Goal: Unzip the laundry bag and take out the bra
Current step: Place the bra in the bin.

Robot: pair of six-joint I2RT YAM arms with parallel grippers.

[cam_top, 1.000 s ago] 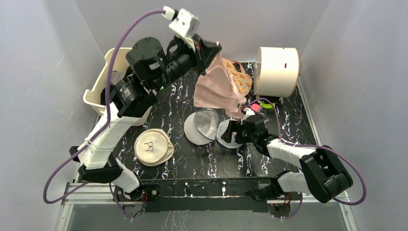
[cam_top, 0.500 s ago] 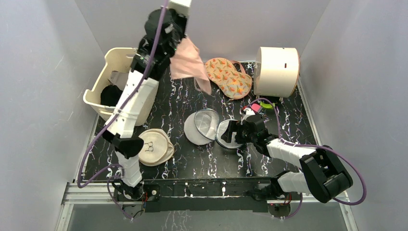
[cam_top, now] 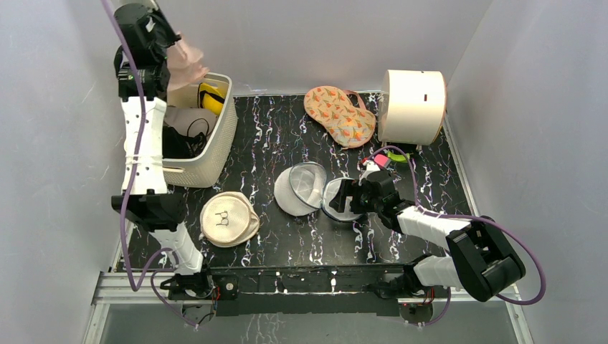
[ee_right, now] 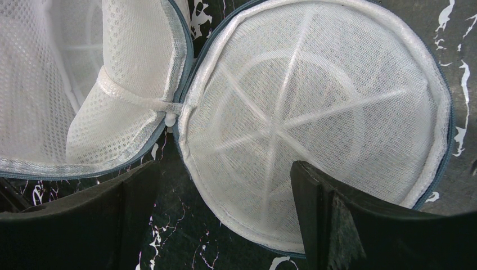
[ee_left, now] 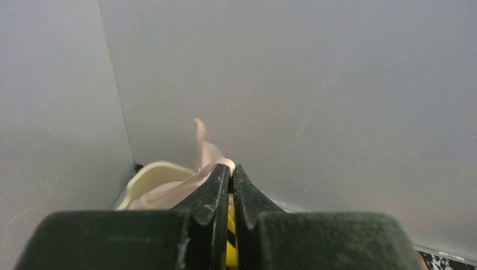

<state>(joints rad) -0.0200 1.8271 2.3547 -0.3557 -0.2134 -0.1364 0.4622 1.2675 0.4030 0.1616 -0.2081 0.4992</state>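
Observation:
The laundry bag [cam_top: 301, 188] lies unzipped at the table's middle, its two white mesh halves spread side by side [ee_right: 315, 118]. My right gripper [cam_top: 345, 198] stands open low over the right half, one finger on each side of its near rim [ee_right: 225, 169], holding nothing. My left gripper [cam_top: 172, 44] is raised high at the back left, above the cream basket [cam_top: 208, 154]. It is shut on the pinkish-beige bra [cam_top: 188, 68], whose fabric sticks out past the fingertips [ee_left: 205, 147]. A yellow and black part [cam_top: 210, 97] shows inside the basket.
A beige round pouch with a bra drawing [cam_top: 228, 218] lies at the front left. An orange patterned piece [cam_top: 340, 115] and a cream cylinder [cam_top: 412, 106] stand at the back right. Dark clothing [cam_top: 176, 140] fills the front part of the basket. Grey walls close in on three sides.
My left arm has swung left and slightly downward from the table's back middle to above the basket, carrying the bra with it. The right arm and the laundry bag have not moved.

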